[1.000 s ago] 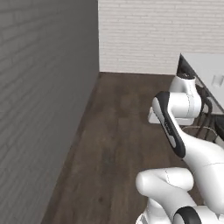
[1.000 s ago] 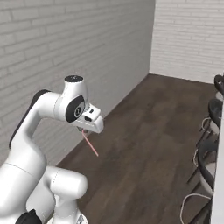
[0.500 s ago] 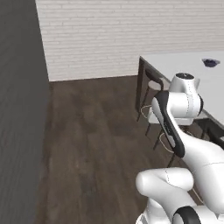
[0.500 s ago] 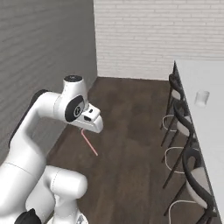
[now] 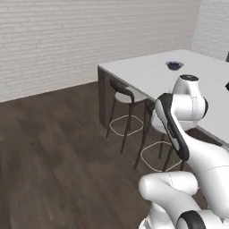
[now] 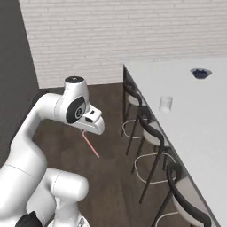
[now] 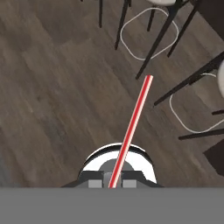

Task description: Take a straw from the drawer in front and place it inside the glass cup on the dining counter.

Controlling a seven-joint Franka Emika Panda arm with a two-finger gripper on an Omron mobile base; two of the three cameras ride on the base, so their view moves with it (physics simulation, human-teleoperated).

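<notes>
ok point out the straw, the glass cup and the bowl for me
straw (image 7: 132, 127), hand view, middle of its stem
glass cup (image 6: 166, 104), right base view, its side wall
bowl (image 6: 200, 73), right base view, its near rim

A large white worktop (image 5: 147, 74) on a dark base reaches from the middle of the picture to its right edge, with its near-left corner turned toward the camera. Toward its far right part sits a small dark bowl (image 5: 174, 65), well back from the near edge. Along the near edge stand dark-framed stools: one (image 5: 122, 95) by the near-left corner, its looped foot rail pale against the dark plank floor (image 5: 53, 152), and another (image 5: 154, 129) further right, partly hidden behind the white robot arm (image 5: 181, 120). The arm rises from the lower right, its dark-banded upper link crossing in front of the near edge. A white brick wall (image 5: 80, 40) closes the back.
</notes>
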